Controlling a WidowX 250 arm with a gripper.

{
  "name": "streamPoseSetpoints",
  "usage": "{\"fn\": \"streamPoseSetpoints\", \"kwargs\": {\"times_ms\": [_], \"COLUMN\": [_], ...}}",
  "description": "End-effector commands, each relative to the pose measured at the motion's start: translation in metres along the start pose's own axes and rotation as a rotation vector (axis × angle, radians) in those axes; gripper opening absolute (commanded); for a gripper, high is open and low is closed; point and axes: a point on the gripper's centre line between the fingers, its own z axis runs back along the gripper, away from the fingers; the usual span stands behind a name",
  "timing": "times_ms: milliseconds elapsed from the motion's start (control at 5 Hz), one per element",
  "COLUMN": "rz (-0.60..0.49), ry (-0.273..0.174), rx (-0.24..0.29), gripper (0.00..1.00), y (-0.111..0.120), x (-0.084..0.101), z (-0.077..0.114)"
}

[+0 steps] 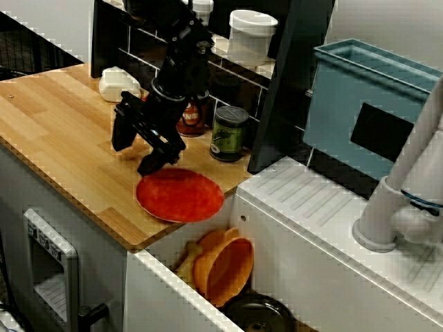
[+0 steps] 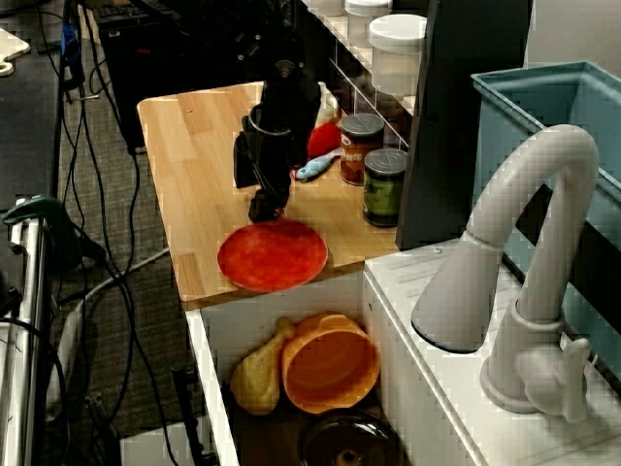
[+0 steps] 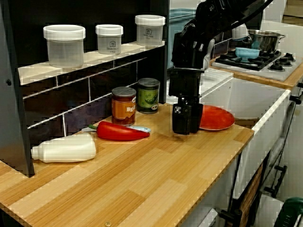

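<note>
Closest to me, below the desk's front edge, an open compartment holds an orange bowl [image 1: 228, 266] leaning on its side next to a yellow squash, set that way because the space is narrow. Just above it, flat on the wooden desk [image 1: 62, 131] and close to the front corner by the white sink unit, lies the red plate [image 1: 181, 196]. The black tool [image 1: 154, 166] comes down steeply at the plate's back-left rim and looks to be touching it. I think the steep angle is because the raised edge is the only part of a flat plate that can be gripped. The fingers are wide open. Behind the arm a green can [image 1: 228, 133] and a red-brown can [image 3: 124, 106] stand upright against the tiled wall, out of the arm's sweep. Further along, a red pepper [image 3: 116, 132] and a white bottle [image 1: 119, 84] lie on their sides. Lidded jars [image 1: 251, 36] stand on the shelf above.
</note>
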Motion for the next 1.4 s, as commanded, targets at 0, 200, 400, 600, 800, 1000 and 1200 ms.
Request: {"fn": "streamPoseSetpoints", "kwargs": {"times_ms": [0, 200, 400, 600, 800, 1000, 1200], "rz": [-0.023, -0.038, -0.042, -0.047, -0.050, -0.051, -0.056], "ry": [0.006, 0.023, 0.029, 0.026, 0.025, 0.028, 0.026], "rx": [-0.032, -0.033, -0.035, -0.034, -0.035, -0.031, -0.031], "gripper": [1.00, 1.00, 1.00, 1.00, 1.00, 1.00, 1.00], "y": [0.006, 0.002, -0.001, -0.004, -0.008, -0.012, -0.015], "x": [0.001, -0.006, -0.011, -0.019, -0.027, -0.031, -0.035], "z": [0.033, 0.033, 0.032, 0.030, 0.028, 0.024, 0.025]}}
